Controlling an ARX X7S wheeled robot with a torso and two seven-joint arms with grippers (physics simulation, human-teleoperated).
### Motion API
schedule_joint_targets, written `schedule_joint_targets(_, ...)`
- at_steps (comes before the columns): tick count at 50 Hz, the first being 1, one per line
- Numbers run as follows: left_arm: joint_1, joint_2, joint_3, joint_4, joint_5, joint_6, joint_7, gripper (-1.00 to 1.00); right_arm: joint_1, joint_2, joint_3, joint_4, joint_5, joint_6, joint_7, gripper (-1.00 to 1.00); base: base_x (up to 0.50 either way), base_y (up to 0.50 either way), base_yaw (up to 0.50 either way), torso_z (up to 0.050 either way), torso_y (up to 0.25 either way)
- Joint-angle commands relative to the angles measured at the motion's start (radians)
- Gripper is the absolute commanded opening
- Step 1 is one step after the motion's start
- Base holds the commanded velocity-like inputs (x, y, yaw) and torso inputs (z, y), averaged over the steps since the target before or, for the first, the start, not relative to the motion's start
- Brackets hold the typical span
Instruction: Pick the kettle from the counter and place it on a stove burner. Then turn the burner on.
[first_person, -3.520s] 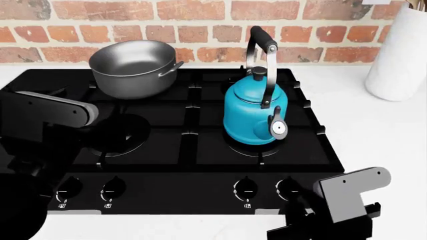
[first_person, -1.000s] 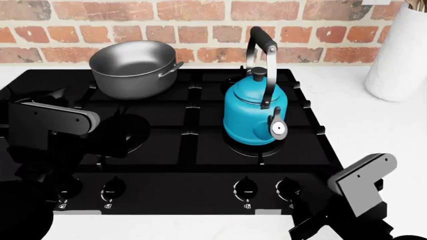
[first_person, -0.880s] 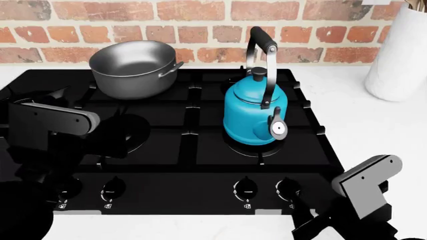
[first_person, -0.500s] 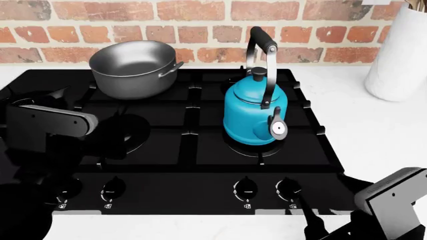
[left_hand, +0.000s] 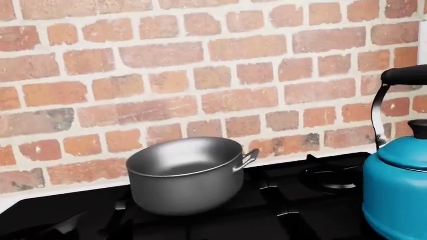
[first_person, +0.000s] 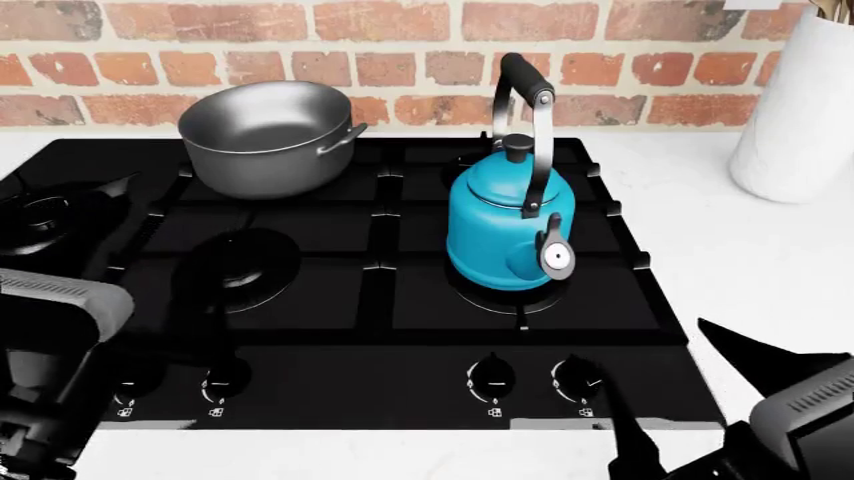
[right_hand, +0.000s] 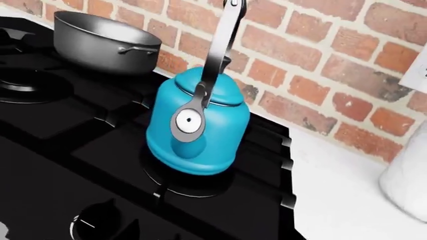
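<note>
The teal-blue kettle (first_person: 511, 225) stands upright on the front right stove burner (first_person: 587, 300), its arched handle up and free of both grippers. It also shows in the right wrist view (right_hand: 197, 125) and at the edge of the left wrist view (left_hand: 400, 190). My right gripper (first_person: 683, 392) hangs open at the hob's front right corner, one black finger (first_person: 623, 425) just in front of the rightmost knob (first_person: 577, 377). My left gripper (left_hand: 204, 210) is open with nothing in it, low at the front left and facing the pot. The white counter (first_person: 747, 250) flanks the hob.
A grey steel pot (first_person: 267, 135) sits on the back left burner. Three more knobs (first_person: 491, 378) (first_person: 224, 378) (first_person: 136, 380) line the hob's front strip. A white utensil holder (first_person: 801, 100) stands at the back right against the brick wall. The front left burner (first_person: 240, 268) is bare.
Both arms have drawn back toward the front edge: the left dropped low and uncovered the front left burner, the right slid right and down. Kettle and pot have not moved.
</note>
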Motion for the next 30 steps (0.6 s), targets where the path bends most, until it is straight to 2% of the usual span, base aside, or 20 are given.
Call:
schedule_joint_targets(1,0.247,-0.013,-0.174,0.102,0.004,0.124,0.005,1.00,-0.101,0.010,-0.076,-0.069,-0.138,-0.059,0.134,1.00,0.00,0.00,0.00,0.000,0.000)
schedule_joint_targets(6,0.390,0.017,-0.287,0.103,0.017,0.198,0.068,1.00,-0.158,0.010,-0.132,-0.071,-0.247,-0.113,0.196,1.00,0.00,0.00,0.00,0.000,0.000)
schedule_joint_targets(11,0.464,0.053,-0.348,0.085,0.023,0.243,0.111,1.00,-0.197,0.010,-0.170,-0.071,-0.321,-0.141,0.248,1.00,0.00,0.00,0.00,0.000,0.000)
schedule_joint_targets(22,0.607,0.142,-0.437,0.032,0.092,0.351,0.250,1.00,-0.286,0.010,-0.259,-0.056,-0.471,-0.213,0.341,1.00,0.00,0.00,0.00,0.000,0.000)
schedule_joint_targets(30,0.633,0.162,-0.464,0.018,0.090,0.370,0.271,1.00,-0.329,0.010,-0.303,-0.028,-0.550,-0.265,0.390,1.00,0.00,0.00,0.00,0.000,0.000)
